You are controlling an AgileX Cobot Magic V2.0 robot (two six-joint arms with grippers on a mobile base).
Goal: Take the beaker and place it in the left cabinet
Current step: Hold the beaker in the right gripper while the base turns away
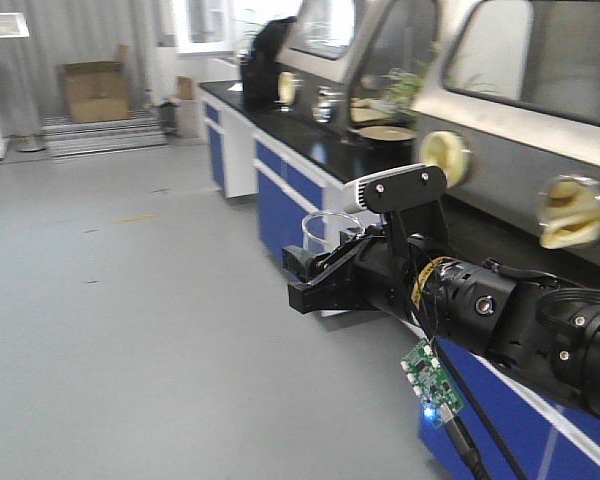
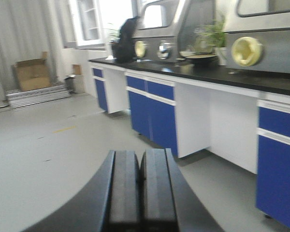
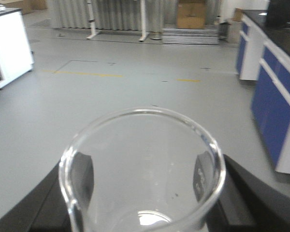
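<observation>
The beaker (image 3: 142, 159) is clear glass with faint marks, and fills the lower part of the right wrist view. My right gripper (image 3: 142, 181) is shut on it, with one black finger (image 3: 83, 180) on each side of its wall. In the front view the right arm reaches left over the floor, and the beaker (image 1: 328, 230) sits upright in the right gripper (image 1: 315, 272). My left gripper (image 2: 140, 157) is shut and empty, pointing over the grey floor toward the bench. The left cabinet is out of view.
A long black-topped lab bench (image 1: 310, 150) with blue and white base cabinets (image 2: 152, 113) runs along the right. Glovebox windows with yellow ports (image 1: 445, 155) stand on it. A cardboard box (image 1: 95, 90) and a metal pallet sit at the far wall. Grey floor (image 1: 130, 300) lies to the left.
</observation>
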